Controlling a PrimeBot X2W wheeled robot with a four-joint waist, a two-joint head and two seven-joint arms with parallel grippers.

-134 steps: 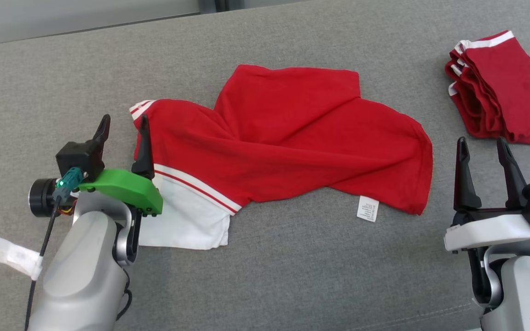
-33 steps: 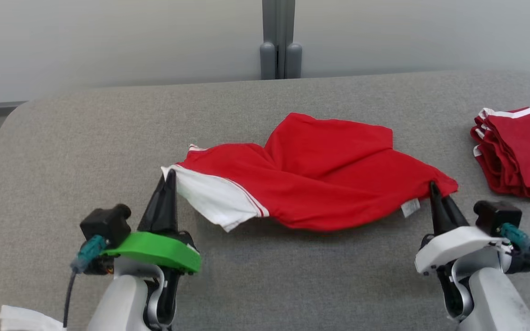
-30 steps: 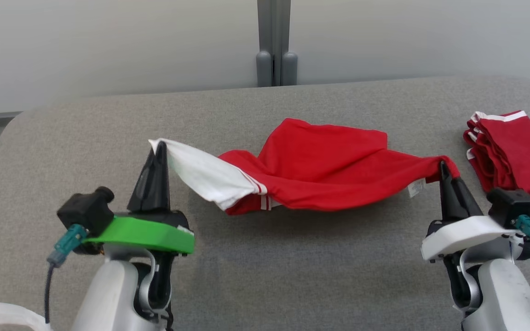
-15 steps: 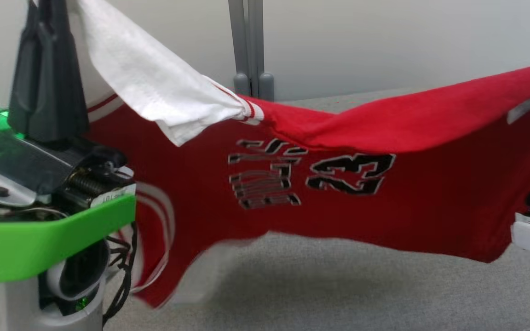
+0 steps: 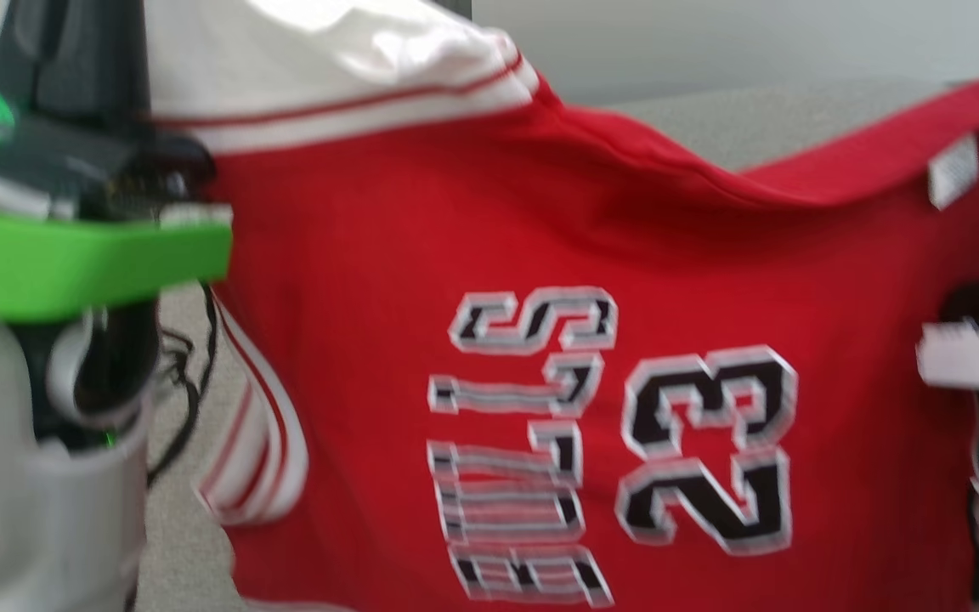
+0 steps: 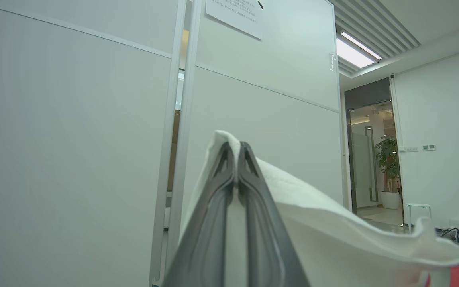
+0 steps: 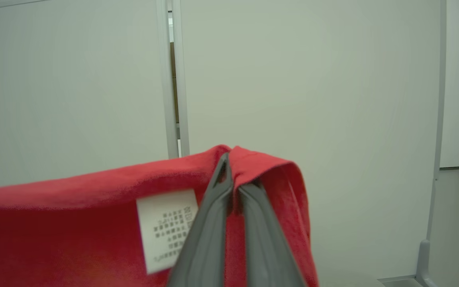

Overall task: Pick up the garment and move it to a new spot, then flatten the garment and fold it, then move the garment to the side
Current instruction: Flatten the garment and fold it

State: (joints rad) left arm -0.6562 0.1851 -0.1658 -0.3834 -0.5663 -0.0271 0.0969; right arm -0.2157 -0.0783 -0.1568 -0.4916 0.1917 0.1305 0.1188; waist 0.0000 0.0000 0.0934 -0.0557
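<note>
The garment [image 5: 540, 255] is a red jersey with a white sleeve and a black "23" print. It hangs in the air, spread between my two grippers, print side toward the head camera. My left gripper [image 6: 235, 149] is shut on the white sleeve's edge [image 6: 333, 239]; its green wrist cover [image 5: 73, 263] shows at the left of the head view. My right gripper [image 7: 229, 159] is shut on the red hem [image 7: 74, 223], just right of the white care label [image 7: 167, 227]. That label [image 5: 953, 170] also shows at the garment's upper right. The garment's lower edge is out of frame.
The grey padded table [image 5: 778, 119] shows behind the garment's sagging top edge and at the lower left [image 5: 175, 510]. White partition walls [image 6: 74, 139] stand behind the table. A doorway with a potted plant [image 6: 387, 167] lies far off in the left wrist view.
Both grippers closed on the garment's two ends and lifted it off the table. Over the last half second it rose further, and the white sleeve unfolded.
</note>
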